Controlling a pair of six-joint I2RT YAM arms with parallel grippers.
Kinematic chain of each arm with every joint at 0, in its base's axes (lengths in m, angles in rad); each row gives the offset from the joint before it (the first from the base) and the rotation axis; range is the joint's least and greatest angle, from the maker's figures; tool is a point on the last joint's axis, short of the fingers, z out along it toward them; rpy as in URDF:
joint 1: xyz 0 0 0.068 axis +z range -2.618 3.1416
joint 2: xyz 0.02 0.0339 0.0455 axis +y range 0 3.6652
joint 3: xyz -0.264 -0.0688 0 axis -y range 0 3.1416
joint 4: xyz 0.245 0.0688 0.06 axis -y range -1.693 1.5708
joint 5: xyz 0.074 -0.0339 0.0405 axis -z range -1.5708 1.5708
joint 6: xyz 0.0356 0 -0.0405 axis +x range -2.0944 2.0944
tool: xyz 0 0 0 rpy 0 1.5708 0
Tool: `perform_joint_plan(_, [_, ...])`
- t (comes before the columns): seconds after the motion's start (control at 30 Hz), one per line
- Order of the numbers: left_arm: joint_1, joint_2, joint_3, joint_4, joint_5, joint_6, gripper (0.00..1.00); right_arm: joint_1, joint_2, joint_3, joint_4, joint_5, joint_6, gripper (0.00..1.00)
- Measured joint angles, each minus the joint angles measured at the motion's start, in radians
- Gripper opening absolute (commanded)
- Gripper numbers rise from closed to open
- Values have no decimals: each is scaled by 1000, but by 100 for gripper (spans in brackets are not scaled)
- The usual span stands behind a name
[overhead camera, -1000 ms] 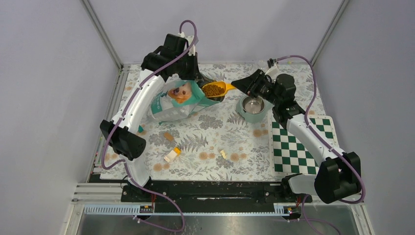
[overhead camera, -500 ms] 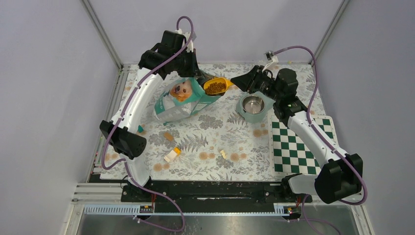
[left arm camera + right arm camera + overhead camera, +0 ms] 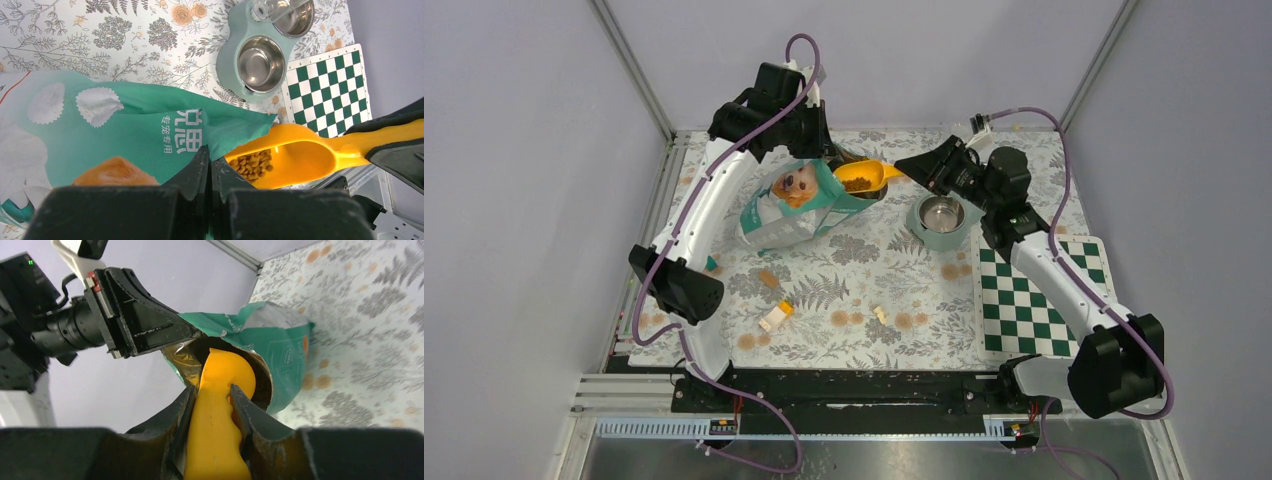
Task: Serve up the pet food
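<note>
While the left pincer [image 3: 210,160] is pressed together on the upper lip of the glossy teal foil bag printed with a golden dog [image 3: 789,205], holding its mouth up at the far side of the table, the right pincer [image 3: 212,399] pinches the handle of the orange-yellow plastic scoop [image 3: 295,160]. Its two fingers [image 3: 182,407] touch the handle on both sides.

The scoop's bowl sits at the bag's mouth, partly inside the rim in the right wrist view. A small heap of dark-brown dry kibble pellets [image 3: 252,164] lies at the end of the bowl closest to the bag, and the rest of the bowl shows bare yellow. Whatever food is left inside the bag is hidden.

The scoop's long axis runs left to right, with the bowl on the left at the bag and the handle on the right in the pincer. The pale green plastic feeder with round steel bowls [image 3: 944,241] stands on the floral tablecloth [image 3: 854,290] to the right of the scoop's bowl and nearer. It is just on the near side of the right pincer and apart from the bag. The load therefore has to travel right and toward the near edge, and the right arm, which carries the scoop, is far closer to the feeder than the left.

The steel bowl [image 3: 261,62] looks empty, so serving seems barely begun. Because the pellets sit at the scoop's tip, it probably needs to be kept level as it clears the bag lip, or they could spill onto the cloth.
</note>
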Motion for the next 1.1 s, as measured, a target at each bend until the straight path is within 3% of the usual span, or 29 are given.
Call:
perform_joint_plan(0.27, [27,-21,-49,47,31,-12,0,-2,-11,-191,139,75,354,0])
perform_joint_plan(0.47, [58,-57,-91,76,51,-12,0,-19,-78,-280,275,120,527,0])
perform_joint_plan(0.83, [107,-83,-111,109,51,-12,0,-97,-185,-344,393,166,653,0])
perform_joint_plan(1.1, [117,-113,-159,147,44,-12,0,-196,-331,-455,320,221,627,0])
